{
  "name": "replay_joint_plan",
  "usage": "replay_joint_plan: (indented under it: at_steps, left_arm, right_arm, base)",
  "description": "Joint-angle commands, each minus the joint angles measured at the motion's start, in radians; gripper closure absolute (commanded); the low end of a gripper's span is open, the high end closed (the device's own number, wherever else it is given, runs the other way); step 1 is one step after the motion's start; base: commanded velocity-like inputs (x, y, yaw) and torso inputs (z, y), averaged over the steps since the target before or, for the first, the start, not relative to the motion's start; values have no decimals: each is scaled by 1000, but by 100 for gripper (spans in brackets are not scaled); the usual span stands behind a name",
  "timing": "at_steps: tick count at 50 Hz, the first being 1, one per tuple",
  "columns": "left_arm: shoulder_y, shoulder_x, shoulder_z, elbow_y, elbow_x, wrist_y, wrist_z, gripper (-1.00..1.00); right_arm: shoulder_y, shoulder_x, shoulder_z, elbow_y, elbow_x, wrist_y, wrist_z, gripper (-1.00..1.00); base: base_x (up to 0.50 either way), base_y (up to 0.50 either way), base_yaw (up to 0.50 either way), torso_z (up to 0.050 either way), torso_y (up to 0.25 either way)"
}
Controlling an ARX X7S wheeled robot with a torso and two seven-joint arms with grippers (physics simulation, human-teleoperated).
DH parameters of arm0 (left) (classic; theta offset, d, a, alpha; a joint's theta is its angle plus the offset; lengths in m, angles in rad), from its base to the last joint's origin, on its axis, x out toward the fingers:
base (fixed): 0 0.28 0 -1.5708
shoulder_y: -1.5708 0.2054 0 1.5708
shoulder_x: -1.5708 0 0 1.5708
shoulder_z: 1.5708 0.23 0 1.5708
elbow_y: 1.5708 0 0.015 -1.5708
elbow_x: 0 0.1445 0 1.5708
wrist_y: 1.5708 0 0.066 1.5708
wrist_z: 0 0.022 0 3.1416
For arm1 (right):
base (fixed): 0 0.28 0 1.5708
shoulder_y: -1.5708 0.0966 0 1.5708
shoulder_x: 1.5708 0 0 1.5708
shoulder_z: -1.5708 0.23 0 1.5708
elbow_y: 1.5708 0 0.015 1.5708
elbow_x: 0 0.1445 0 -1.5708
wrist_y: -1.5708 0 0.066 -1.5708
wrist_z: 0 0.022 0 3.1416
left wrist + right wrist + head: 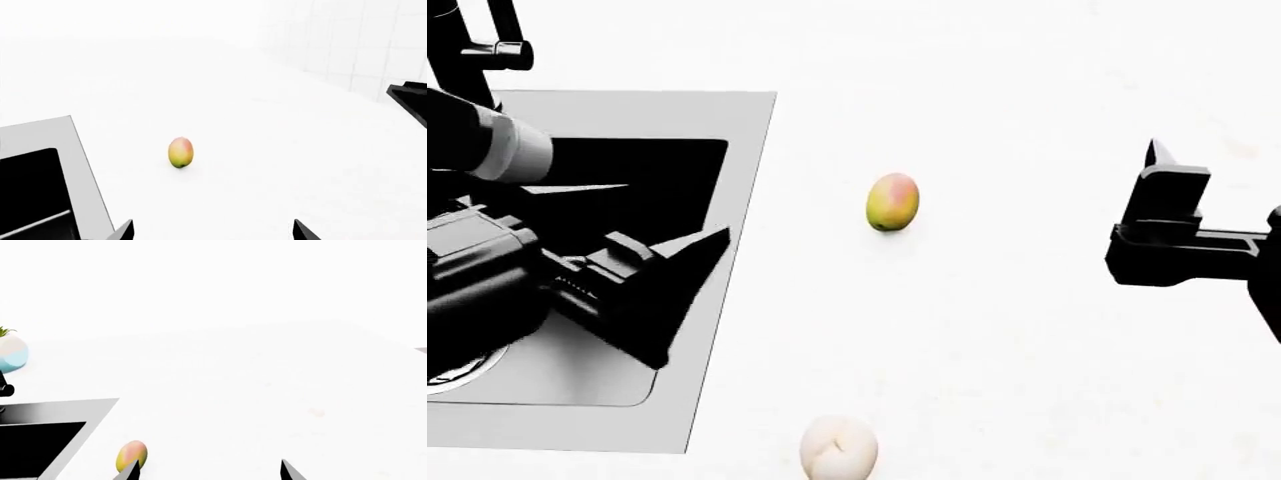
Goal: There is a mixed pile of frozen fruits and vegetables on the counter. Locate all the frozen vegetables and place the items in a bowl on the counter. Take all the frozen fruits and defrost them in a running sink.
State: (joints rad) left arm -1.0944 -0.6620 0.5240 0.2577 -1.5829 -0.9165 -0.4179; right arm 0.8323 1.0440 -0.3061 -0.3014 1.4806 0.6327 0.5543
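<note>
Inspector: Sink (734, 270) recessed in the white table (1028, 350), dark basin, tap (481, 50) at its far corner.

Clerk: Tools?

Inspector: Left tool (681, 290) hangs over the basin, jaws apart, holding nothing. Right tool (1168, 200) hovers above bare table, well clear of the fruit; jaws apart in its wrist view, nothing held.

Clerk: Fruit?

Inspector: Mango (892, 202) lies on the table beside the sink's rim. Pale fruit (838, 450) sits nearer the robot, apart from it.

Small egg-shaped mango (892, 202) on the white counter (1028, 350), right of the rectangular sink (731, 270); pale round fruit (838, 450) nearer.
</note>
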Motion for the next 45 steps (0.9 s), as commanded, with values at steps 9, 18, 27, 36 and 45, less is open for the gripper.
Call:
replay_joint_plan:
  at_steps: [9,18,27,36,45]
  left_arm:
    - [-11,61,14,74,-151,-12,37,-100]
    - [-9,86,59,112,-156,-48,50,-100]
    - [18,82,97,131,-128,-75,75,-100]
    - [47,94,131,125,-58,-80,108,-100]
    - [40,91,136,111,-41,-80,112,-100]
  right_arm:
    - [7,-8,1,1,-3,12,-3,-100]
    - [12,-4,2,-5,4,19,3,-100]
    - [3,-5,3,-6,1,14,3,-100]
    - [-9,2,10,-15,7,9,6,-100]
    - [-10,-3,8,-10,3,8,0,-100]
  base:
    - [0,0,0,0,0]
    - [0,0,0,0,0]
    - [0,0,0,0,0]
    - [0,0,0,0,0]
    - [0,0,0,0,0]
